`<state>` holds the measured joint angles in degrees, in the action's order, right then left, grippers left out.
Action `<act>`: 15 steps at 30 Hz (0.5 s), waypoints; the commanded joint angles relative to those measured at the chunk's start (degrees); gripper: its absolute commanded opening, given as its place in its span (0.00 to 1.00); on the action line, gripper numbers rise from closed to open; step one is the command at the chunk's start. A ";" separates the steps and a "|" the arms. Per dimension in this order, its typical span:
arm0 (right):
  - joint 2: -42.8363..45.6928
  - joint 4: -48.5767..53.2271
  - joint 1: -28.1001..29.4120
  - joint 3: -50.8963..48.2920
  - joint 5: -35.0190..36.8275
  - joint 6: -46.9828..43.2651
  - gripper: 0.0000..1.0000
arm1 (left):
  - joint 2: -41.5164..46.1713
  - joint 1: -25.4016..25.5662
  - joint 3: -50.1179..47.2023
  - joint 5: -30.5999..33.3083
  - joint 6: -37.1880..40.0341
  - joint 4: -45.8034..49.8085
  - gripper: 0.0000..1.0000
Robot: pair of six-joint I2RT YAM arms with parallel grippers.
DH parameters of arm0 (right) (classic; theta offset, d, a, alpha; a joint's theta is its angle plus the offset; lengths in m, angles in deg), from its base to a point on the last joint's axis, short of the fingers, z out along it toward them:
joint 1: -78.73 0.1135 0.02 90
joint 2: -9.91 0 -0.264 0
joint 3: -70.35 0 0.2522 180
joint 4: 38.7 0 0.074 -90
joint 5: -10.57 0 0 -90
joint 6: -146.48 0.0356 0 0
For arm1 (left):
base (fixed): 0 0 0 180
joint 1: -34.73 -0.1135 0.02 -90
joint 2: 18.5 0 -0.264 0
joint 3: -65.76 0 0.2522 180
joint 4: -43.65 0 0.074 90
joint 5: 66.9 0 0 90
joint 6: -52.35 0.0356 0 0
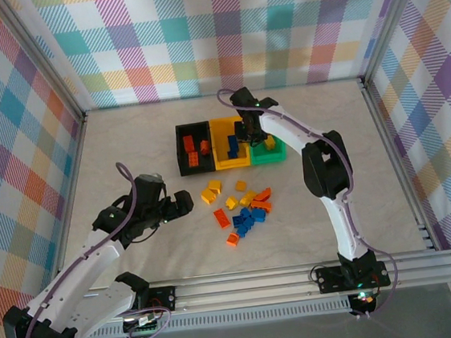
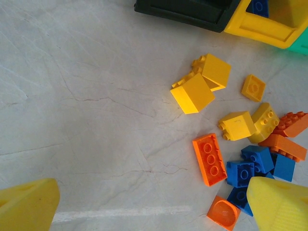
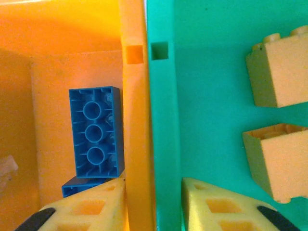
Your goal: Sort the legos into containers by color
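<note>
Fingers apart and empty, the right gripper (image 3: 154, 204) straddles the wall between the yellow plastic bin (image 3: 72, 29) and the green plastic bin (image 3: 211, 96) at its 3 o'clock, while the left gripper (image 1: 182, 204), likewise spread for a pick, hovers at 9 o'clock of the loose small plastic bricks (image 1: 242, 209).

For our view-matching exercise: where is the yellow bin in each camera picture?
Top external: yellow bin mid-table, between black bin and green bin.
Left wrist: yellow bin at top right corner.
Right wrist: yellow bin on the left half, blue brick inside.
Shared landmark: the green bin right beside it.
</note>
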<state>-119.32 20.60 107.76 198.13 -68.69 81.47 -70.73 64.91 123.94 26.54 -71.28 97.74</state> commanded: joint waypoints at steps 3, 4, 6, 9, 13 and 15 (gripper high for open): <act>-0.14 3.36 0.91 -0.46 1.60 2.12 0.25 | 1.52 -0.82 -0.77 -1.09 -0.07 -0.11 1.00; -0.06 3.77 1.08 -0.58 2.05 2.32 0.23 | 1.62 -0.82 -0.75 -1.23 -0.05 -0.17 1.00; -0.06 4.86 1.52 -1.01 2.85 2.86 0.16 | 1.80 -0.82 -0.75 -1.39 -0.16 -0.17 1.00; 1.02 5.03 2.37 -3.18 3.24 3.29 0.02 | 2.37 -0.83 -0.80 -1.59 -0.23 -0.22 1.00; 4.37 3.21 3.18 -8.44 3.19 3.23 0.00 | 3.27 -0.82 -0.97 -1.47 -0.26 -0.29 1.00; 6.02 3.14 3.52 -10.61 3.33 2.79 0.00 | 3.54 -0.82 -1.00 -1.44 -0.20 -0.35 1.00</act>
<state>-114.86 18.79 110.21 190.92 -65.71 84.27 -68.22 64.88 123.90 25.51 -71.30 97.72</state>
